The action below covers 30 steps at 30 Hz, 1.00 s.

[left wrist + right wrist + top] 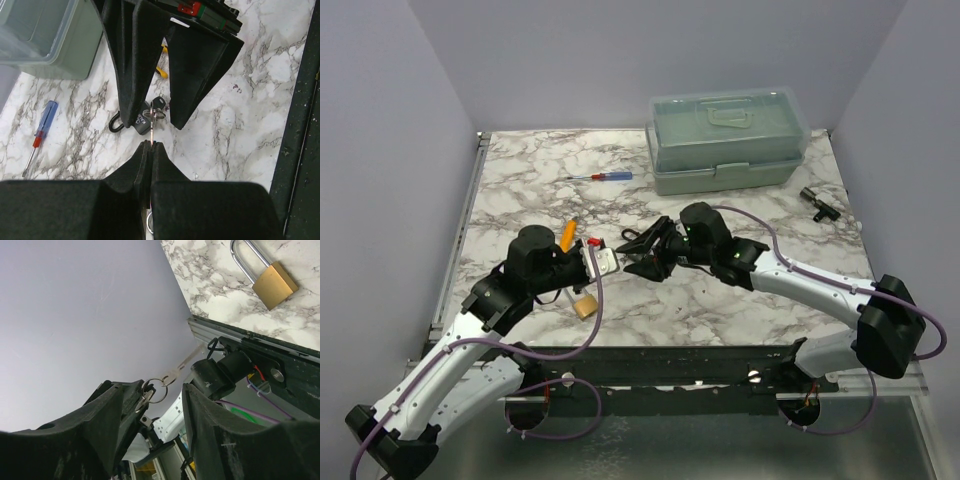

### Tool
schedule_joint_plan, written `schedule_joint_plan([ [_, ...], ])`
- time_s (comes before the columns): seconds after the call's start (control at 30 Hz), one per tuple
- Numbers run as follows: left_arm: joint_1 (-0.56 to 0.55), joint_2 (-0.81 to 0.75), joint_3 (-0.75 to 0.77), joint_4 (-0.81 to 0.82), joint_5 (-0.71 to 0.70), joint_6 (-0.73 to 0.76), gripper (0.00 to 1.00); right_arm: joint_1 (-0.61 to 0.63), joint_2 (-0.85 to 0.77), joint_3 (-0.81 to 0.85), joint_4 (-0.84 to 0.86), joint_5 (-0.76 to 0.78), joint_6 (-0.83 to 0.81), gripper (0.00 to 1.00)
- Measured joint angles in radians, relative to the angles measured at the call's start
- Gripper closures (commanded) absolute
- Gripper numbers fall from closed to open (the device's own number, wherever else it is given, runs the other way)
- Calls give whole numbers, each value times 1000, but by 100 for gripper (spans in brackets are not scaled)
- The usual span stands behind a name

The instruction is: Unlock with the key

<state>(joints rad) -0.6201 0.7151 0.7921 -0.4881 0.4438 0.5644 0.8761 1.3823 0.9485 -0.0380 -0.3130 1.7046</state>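
At mid frame of its own wrist view, left tool [151,146] pinched fully shut, tips clamped on the blade of the key [181,366] — thin and silver, with its ring hanging at the far end. Opposite, right tool [161,390] spread wide, gripping nothing. Key ring sitting between its fingers, close against one of them. Well below that same finger, dark padlock [131,121] on the counter; not touching. Tip to tip at the centre of the counter [720,300], both tools. Lower left of centre in the top view, brass padlock [585,307] lying flat — apart from both. Near the upper edge, screwdriver [601,177] and toolbox [730,140], well apart from the key.
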Motion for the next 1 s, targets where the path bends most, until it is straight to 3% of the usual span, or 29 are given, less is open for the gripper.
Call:
schedule_joint_plan([
  [0.43, -9, 2, -25, 18, -1, 5, 100, 2, 21, 13, 14, 1, 52, 56],
  [0.6, -11, 2, -36, 32, -3, 5, 100, 9, 34, 14, 15, 4, 65, 55],
  [0.83, -11, 2, -38, 46, -24, 5, 100, 41, 48, 16, 32, 4, 76, 44],
  [1.0, -13, 2, -38, 46, -37, 5, 100, 49, 49, 16, 46, 8, 78, 48],
])
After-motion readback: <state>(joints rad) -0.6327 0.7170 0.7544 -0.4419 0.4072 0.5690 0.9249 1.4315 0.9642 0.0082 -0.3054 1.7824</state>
